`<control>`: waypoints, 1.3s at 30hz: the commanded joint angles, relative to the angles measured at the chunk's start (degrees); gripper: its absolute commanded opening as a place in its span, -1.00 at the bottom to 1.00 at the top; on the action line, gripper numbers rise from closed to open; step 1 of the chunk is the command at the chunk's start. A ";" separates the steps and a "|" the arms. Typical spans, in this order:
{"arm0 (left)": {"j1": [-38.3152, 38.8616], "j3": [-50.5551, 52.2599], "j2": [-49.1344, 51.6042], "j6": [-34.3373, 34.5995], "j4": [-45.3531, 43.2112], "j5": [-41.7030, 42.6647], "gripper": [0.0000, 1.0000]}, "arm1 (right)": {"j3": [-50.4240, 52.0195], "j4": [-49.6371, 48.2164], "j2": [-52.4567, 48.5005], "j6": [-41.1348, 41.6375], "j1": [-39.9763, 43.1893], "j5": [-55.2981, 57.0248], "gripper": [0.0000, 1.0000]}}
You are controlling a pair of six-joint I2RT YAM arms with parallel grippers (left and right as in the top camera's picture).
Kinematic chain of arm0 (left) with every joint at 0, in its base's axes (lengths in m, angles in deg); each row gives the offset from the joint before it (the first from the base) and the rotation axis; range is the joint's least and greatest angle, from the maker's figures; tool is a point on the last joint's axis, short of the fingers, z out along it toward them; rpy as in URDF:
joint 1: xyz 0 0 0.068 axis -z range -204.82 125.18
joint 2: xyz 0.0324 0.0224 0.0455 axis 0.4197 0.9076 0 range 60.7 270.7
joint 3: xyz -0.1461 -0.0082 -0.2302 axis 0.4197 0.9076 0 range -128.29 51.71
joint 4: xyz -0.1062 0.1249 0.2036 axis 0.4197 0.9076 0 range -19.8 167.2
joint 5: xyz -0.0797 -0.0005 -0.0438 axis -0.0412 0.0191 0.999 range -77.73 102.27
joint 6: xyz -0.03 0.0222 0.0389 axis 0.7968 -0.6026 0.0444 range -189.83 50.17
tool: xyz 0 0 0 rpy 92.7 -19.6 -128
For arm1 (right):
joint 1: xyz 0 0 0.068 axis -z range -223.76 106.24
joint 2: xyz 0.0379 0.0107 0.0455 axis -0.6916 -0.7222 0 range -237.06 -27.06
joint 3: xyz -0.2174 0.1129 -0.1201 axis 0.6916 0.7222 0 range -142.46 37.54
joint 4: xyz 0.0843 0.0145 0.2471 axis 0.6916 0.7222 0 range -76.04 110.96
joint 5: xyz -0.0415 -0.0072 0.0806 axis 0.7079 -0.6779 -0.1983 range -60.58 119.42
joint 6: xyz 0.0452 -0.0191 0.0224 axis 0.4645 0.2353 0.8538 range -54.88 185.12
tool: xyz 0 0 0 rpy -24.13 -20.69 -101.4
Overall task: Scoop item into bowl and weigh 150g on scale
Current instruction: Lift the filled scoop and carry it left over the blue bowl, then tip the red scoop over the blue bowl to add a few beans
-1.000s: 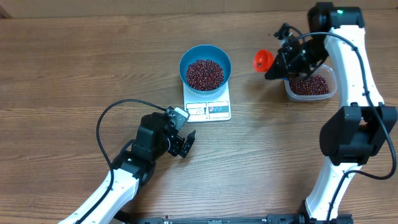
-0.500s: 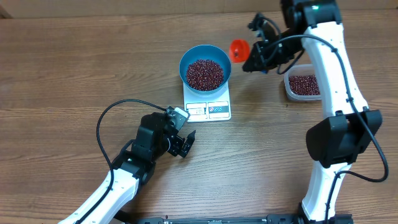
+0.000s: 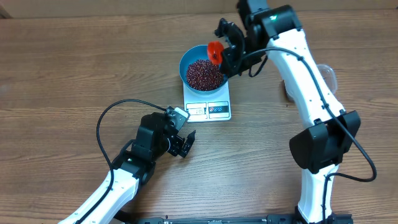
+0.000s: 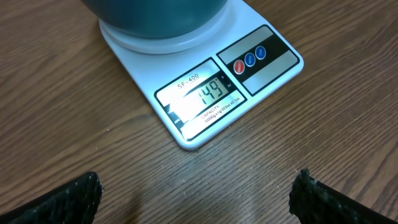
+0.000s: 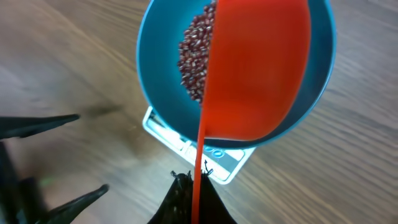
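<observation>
Swung leftward to bowl (image 3: 185,61) rim since a second ago: right gripper (image 3: 226,52), clenched on red scoop (image 3: 215,51). Beans (image 3: 204,74) heaped in bowl, atop scale (image 3: 209,111) reading 149. Scoop's load hidden. Left gripper (image 3: 185,143) splayed wide, apart from scale's near-left corner.

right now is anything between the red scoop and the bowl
Nothing visible. The right gripper holds the scoop right over the bowl at its rim. The bowl sits open-topped on the scale with only beans inside.
</observation>
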State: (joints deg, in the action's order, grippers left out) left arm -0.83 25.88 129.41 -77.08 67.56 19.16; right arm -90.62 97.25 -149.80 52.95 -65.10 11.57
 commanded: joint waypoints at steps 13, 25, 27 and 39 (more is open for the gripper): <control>0.02 0.07 0.39 0.85 -0.17 0.20 0.99 | -1.44 -3.06 1.97 4.31 -8.20 24.20 -0.93; 0.02 0.07 0.39 0.85 -0.17 0.20 0.99 | -1.44 -4.33 1.97 4.48 -13.11 36.17 -0.93; 0.02 0.07 0.39 0.85 -0.15 0.20 0.99 | -1.44 -4.39 1.97 4.48 -13.44 37.20 -0.93; 0.02 0.07 0.39 0.85 -0.17 0.20 0.99 | -1.44 -5.01 1.97 4.48 -13.97 38.77 -0.93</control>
State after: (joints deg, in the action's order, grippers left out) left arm -0.83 25.88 129.41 -77.08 67.58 19.16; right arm -90.62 92.81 -149.80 56.98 -78.74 49.49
